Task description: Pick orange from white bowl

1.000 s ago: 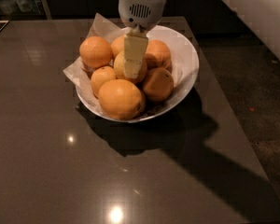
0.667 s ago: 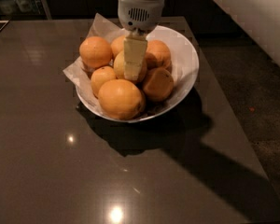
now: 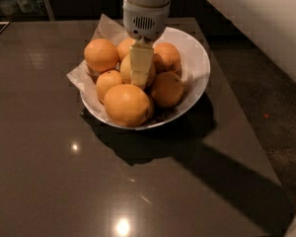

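Note:
The white bowl (image 3: 198, 58), lined with crumpled white paper (image 3: 104, 29), stands on a dark glossy table and holds several oranges. The paler, yellowish orange (image 3: 125, 69) sits in the middle of the pile, on top. My gripper (image 3: 139, 74) comes straight down from above onto this orange, and its pale lower part covers the fruit's middle. The orange still rests among the others. Brighter oranges surround it: one at the back left (image 3: 101, 55), a large one in front (image 3: 128, 104) and one on the right (image 3: 166, 89).
The dark table (image 3: 64, 172) stretches left of and in front of the bowl. Its right edge (image 3: 237, 107) runs close past the bowl, with speckled floor (image 3: 266, 98) beyond. A pale wall (image 3: 266, 19) stands at the upper right.
The gripper has come down slightly over the pale orange. The bowl and the fruits have not moved.

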You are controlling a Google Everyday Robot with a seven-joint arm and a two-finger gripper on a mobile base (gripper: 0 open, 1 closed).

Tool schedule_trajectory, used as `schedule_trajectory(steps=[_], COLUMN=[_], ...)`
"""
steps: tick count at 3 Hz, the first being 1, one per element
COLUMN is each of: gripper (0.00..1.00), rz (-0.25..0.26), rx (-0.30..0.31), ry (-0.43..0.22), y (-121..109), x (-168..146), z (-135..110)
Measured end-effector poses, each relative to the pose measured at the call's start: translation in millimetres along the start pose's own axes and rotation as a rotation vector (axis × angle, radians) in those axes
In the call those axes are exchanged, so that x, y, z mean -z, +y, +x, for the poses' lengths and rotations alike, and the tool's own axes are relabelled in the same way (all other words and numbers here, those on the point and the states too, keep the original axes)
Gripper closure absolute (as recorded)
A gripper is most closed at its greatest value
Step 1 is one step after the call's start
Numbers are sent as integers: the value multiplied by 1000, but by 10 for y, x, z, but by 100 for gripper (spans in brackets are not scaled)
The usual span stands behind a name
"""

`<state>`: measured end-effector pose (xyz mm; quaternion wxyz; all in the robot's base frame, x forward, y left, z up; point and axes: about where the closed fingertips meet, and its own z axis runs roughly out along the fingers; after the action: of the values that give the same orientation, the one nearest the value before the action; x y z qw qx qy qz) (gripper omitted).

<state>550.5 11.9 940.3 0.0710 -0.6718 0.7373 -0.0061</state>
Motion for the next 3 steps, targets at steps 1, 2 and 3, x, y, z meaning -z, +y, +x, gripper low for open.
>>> schedule_trajectory(steps=[1, 2, 3], gripper=[46, 70, 93], rz=[-5, -5, 46], rx=[1, 1, 1], ry=[12, 12, -32], y=[-30, -31, -28], x=[-84, -86, 0], z=[17, 17, 0])
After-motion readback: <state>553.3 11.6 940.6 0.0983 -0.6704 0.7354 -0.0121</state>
